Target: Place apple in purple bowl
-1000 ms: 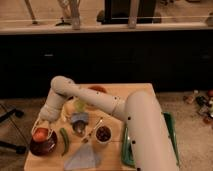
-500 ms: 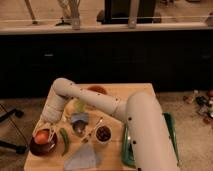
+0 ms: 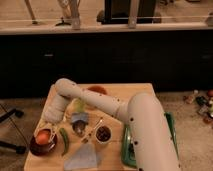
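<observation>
At the table's (image 3: 135,92) seven o'clock corner sits one purple bowl (image 3: 42,145) with one apple (image 3: 43,136) inside; round, it points no way. The gripper (image 3: 49,123) hangs just above at twelve o'clock. Rightward lie one green pepper (image 3: 64,140), lengthwise twelve-to-six, and one white cup (image 3: 103,134).
</observation>
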Action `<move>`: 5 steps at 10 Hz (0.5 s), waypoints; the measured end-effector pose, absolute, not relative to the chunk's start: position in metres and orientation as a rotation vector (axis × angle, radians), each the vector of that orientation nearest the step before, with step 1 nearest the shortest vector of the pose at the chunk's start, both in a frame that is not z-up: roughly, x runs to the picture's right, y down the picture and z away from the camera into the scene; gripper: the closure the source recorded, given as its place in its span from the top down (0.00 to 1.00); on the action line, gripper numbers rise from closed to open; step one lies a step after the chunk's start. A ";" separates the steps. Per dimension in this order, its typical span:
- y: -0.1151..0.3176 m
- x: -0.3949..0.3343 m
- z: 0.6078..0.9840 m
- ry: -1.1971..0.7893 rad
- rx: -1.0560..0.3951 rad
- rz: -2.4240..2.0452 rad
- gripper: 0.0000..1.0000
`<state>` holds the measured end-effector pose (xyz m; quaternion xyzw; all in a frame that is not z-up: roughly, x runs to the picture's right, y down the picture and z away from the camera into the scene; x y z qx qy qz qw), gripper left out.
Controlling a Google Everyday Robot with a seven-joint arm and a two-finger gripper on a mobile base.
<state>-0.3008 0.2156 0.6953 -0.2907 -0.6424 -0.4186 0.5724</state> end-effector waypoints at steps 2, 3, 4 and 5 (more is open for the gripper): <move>0.215 -0.298 0.696 -1.522 -0.666 -0.969 0.79; 0.215 -0.297 0.696 -1.527 -0.662 -0.967 0.80; 0.214 -0.296 0.697 -1.534 -0.656 -0.964 0.80; 0.214 -0.296 0.697 -1.538 -0.653 -0.962 0.80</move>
